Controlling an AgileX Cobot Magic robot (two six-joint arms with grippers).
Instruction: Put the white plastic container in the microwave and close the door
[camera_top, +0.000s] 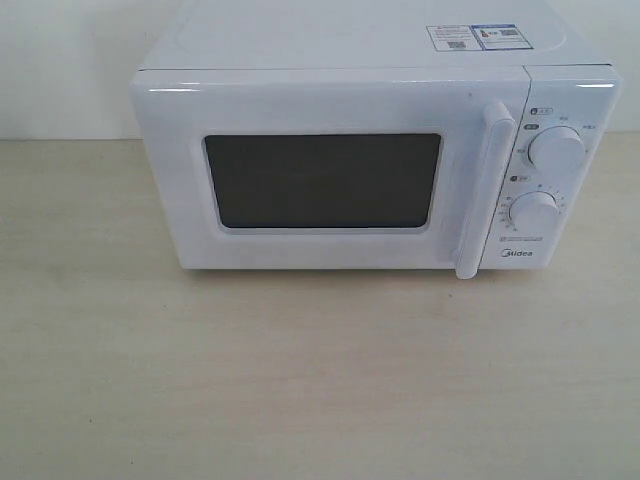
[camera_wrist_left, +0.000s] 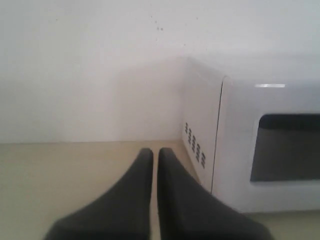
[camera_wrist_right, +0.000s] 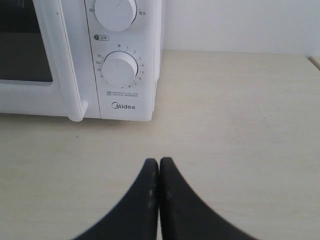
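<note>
**Operator:** What's in front of me, and how many of each?

**Spotter:** You have one microwave (camera_top: 340, 50), a white Midea, standing on the tabletop (camera_top: 300, 380). Its one door (camera_top: 320, 105) is shut flush. The door has one dark window (camera_top: 322, 181) and one long vertical handle (camera_top: 485, 190) at its right edge. Right of the handle you get two round dials, the upper dial (camera_top: 557, 150) above the lower dial (camera_top: 533, 212). On top sit what look like two sticker labels (camera_top: 474, 37), side by side.

**Operator:** And inside it?

**Spotter:** You can't see in. The window is too dark to tell what the cavity holds.

**Operator:** My two arms?

**Spotter:** Your left fingers (camera_wrist_left: 132, 195) are drawn almost together with a thin slit between them, gripping nothing. They sit high over the tabletop off the microwave's left side, near its vent slots (camera_wrist_left: 195, 145). Your right fingers (camera_wrist_right: 175, 200) are pressed tip to tip, also gripping nothing. They are over the tabletop in front of the lower dial, apart from the microwave.
</note>
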